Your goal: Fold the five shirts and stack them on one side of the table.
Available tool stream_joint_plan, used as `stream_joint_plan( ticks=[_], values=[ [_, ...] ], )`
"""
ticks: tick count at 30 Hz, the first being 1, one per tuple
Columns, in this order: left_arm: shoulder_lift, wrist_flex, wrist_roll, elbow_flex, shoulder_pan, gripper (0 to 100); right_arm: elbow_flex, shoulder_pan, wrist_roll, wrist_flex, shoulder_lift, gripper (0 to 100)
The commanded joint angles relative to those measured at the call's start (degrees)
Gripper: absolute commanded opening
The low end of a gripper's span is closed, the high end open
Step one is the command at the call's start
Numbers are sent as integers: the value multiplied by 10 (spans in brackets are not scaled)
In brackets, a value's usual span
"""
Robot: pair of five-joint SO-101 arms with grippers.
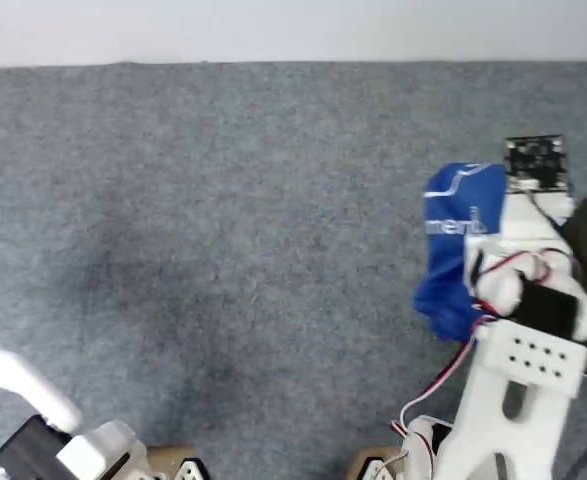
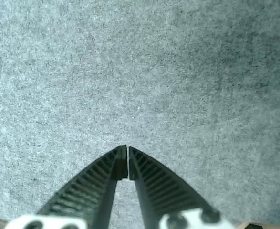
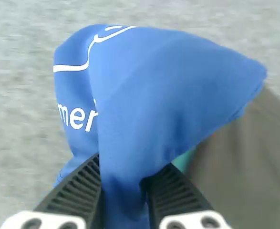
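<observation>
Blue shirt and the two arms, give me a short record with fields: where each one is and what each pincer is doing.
blue shirt: folded into a small bundle, hanging from the right pincer, on the right arm's side of the table
right pincer: shut on the blue shirt
left pincer: shut, holding nothing, over the bare grey table cover
dark cloth: lies against the blue shirt, at the table's edge

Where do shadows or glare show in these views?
High view: even light, no glare, a faint dark patch on the grey felt table cover. Left wrist view: the cover dims to one side beyond the black left pincer. Right wrist view: the blue printed shirt shades itself where the black right pincer grips it.
</observation>
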State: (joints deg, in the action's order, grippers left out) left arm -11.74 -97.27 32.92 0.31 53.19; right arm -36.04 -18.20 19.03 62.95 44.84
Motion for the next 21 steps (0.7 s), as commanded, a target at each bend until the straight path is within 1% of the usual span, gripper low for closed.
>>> stream_joint_plan(
  ticks=[1, 7, 11, 14, 17, 21],
  values=[
    [-18, 5, 2, -20, -8, 14, 14, -58, 54, -14, 26, 9],
    [-22, 5, 1, -20, -30, 14, 14, -137, 98, -49, 27, 9],
    [-22, 4, 1, -20, -40, 14, 13, -186, 112, -78, 22, 9],
    [-22, -2, 1, -20, -43, 14, -1, -205, 120, -105, 18, 9],
    [-20, -6, 1, -20, -44, 14, -28, -216, 136, -155, -2, 9],
    [-19, -6, 1, -19, -44, 14, -58, -233, 150, -251, -52, 14]
  ],
)
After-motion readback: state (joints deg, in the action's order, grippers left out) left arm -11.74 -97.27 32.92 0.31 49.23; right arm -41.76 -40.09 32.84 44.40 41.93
